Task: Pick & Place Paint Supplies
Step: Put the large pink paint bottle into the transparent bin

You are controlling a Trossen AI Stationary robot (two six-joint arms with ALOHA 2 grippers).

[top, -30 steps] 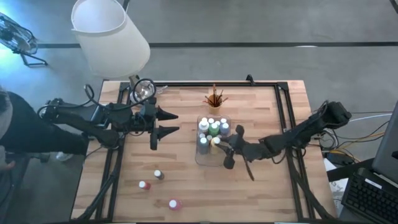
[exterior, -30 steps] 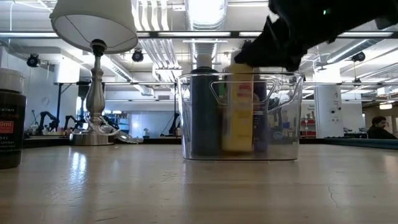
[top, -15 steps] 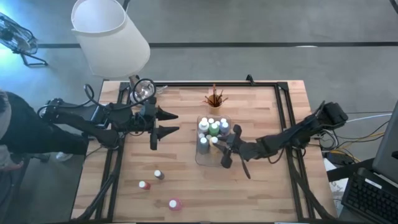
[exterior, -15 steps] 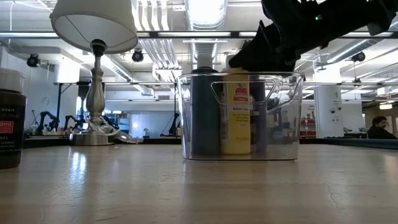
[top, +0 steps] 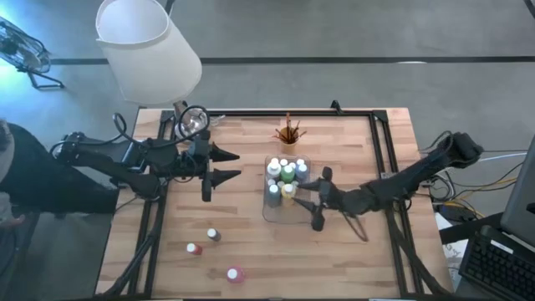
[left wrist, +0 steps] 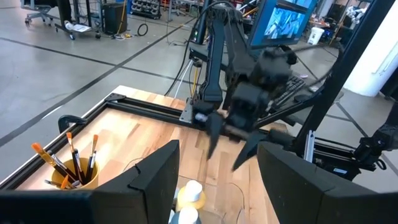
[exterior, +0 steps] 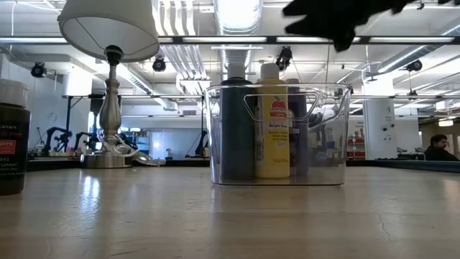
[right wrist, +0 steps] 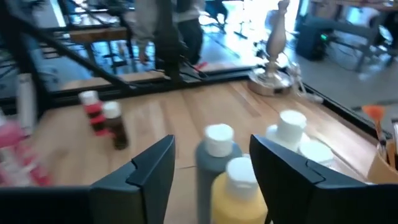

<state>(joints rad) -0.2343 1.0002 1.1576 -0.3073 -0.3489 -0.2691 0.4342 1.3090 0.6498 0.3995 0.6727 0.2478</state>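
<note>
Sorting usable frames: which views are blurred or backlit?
Right wrist view: motion-smeared, pink bottle at the edge streaked. Left wrist view: right gripper blurred, brushes sharp. Low view: ceiling lights silhouette the arm; yellow bottle crisp. High view: sharp, evenly lit.

A printed label with a red emblem fronts the yellow paint bottle (exterior: 272, 122) inside the clear tray (exterior: 338, 137), its wording too small to read. White lettering on the dark container (exterior: 12, 140) at the worktop's left edge is likewise illegible.

Yellow bottle (exterior: 272, 126), white cap
</note>
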